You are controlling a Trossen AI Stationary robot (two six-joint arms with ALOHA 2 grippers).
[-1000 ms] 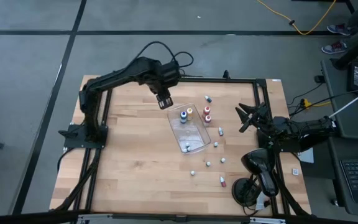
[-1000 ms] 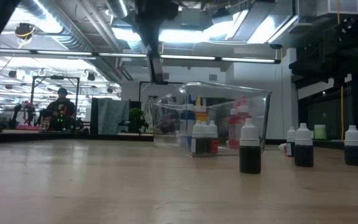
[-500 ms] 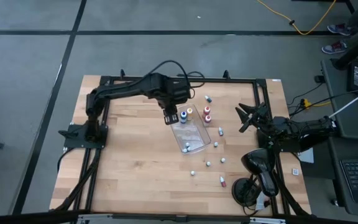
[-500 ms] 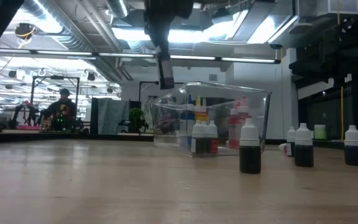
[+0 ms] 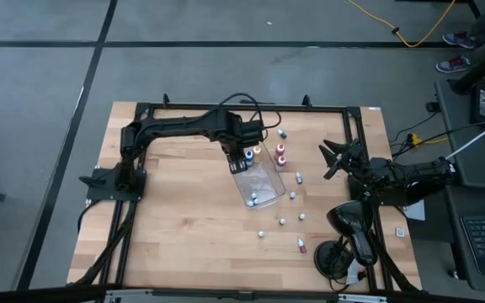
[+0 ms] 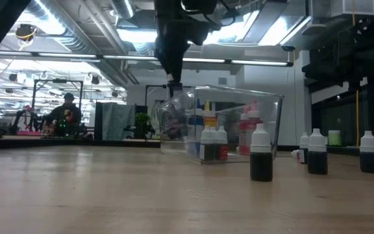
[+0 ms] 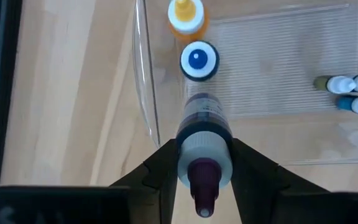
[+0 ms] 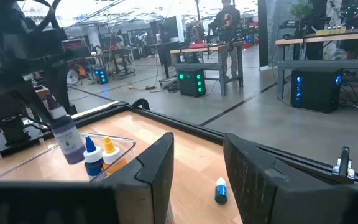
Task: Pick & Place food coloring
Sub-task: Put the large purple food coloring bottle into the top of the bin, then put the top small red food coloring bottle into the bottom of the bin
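My left gripper (image 5: pixel 240 160) hovers over the far left corner of the clear tray (image 5: pixel 263 187), shut on a small bottle of dark purple food coloring (image 7: pixel 204 115). A blue-capped bottle (image 7: pixel 198 60) and an orange one (image 7: pixel 186 15) stand upright in the tray's far end. Several more stand at its near end (image 7: pixel 347 93). Two red or pink bottles (image 5: pixel 280 156) stand just right of the tray. My right gripper (image 5: pixel 331 160) waits open at the table's right side, touching nothing. My left gripper pinches the purple bottle between its two fingers (image 7: pixel 164 163) at the white collar (image 7: pixel 205 152) just under the purple tip. The fingers come from above, pointing down. The bottle hangs upright below them, lifted clear over the tray's corner (image 8: pixel 67 140).
Several loose bottles are scattered on the wood right of and nearer than the tray (image 5: pixel 282 221), and one lies near the far rail (image 5: pixel 282 133). A black frame (image 5: pixel 226 107) rims the table. The left half of the table holds only bare wood (image 5: pixel 175 194).
My left gripper has carried the purple bottle toward the table's right and slightly nearer. It went from beyond the tray's far left corner to a spot over that corner, beside the blue and orange bottles. The right arm has kept still.
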